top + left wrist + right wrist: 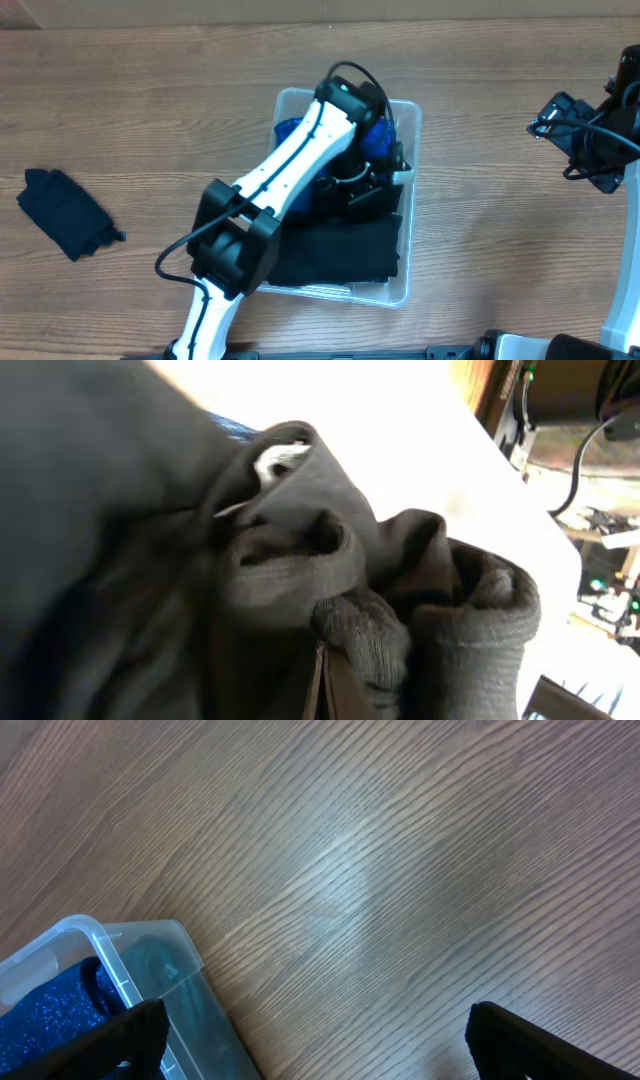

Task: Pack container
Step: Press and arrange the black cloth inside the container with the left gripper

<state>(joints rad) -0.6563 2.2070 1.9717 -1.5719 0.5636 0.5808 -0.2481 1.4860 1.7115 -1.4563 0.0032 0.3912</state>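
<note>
The clear plastic container stands mid-table and holds a blue garment at the back and black folded clothes at the front. My left arm reaches into it; the left gripper is down among the clothes. In the left wrist view the jaws are closed on a bunched dark grey garment that fills the left and lower middle of the frame. My right gripper is open and empty over bare table at the far right. The container's corner with the blue garment shows in the right wrist view.
A folded dark navy garment lies on the wooden table at the far left, apart from the container. Cables and the right arm's base stand at the right edge.
</note>
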